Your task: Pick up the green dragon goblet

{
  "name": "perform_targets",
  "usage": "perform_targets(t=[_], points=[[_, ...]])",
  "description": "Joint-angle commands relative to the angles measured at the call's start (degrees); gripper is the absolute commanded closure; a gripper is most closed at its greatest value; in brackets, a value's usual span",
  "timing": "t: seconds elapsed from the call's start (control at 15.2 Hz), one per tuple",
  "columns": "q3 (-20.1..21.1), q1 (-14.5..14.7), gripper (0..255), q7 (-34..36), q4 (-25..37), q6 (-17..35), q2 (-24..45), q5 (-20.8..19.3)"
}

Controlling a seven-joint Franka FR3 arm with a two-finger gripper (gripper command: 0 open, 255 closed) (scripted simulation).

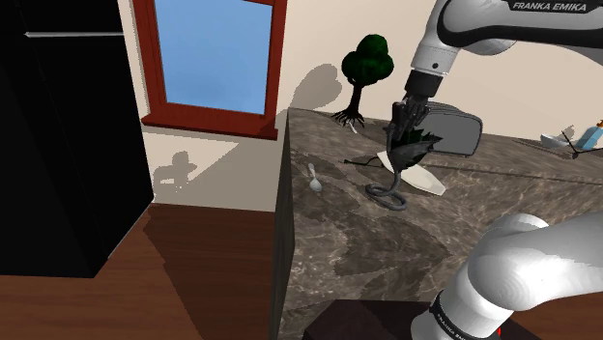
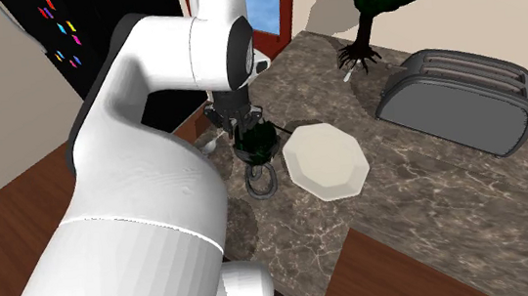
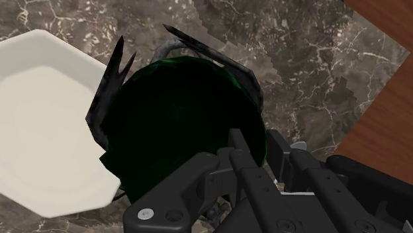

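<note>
The dragon goblet [image 1: 408, 153] has a dark green cup, spiky grey wings and a coiled grey stem. It stands upright on the dark marbled counter [image 1: 367, 251], beside a white plate [image 1: 422, 180]. My gripper [image 1: 404, 130] comes down onto the cup from above. In the wrist view the fingers [image 3: 222, 175] are close together and clasp the rim of the goblet [image 3: 179, 119], with my gripper [image 3: 263, 155] at its edge. The goblet [image 2: 257, 143] sits under my gripper [image 2: 235, 123] in the second exterior view. Its foot [image 2: 260, 182] touches the counter.
A grey toaster [image 1: 454, 130] stands just behind the goblet. A small dark tree figure [image 1: 367, 63] is at the counter's back corner. A small white object [image 1: 315, 177] lies near the counter's edge in the shoulder view's left, with wooden floor [image 1: 193, 261] beyond.
</note>
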Motion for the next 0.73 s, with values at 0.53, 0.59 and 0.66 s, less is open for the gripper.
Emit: perform_targets(t=[0.53,0.59,0.66], points=[[0.1,0.1,255,0.0,1.7,-1.4,0.3,0.1],[0.1,0.1,255,0.0,2.6,-2.1,0.6,0.2],[0.2,0.1,255,0.0,3.5,-2.8,0.8,0.2]])
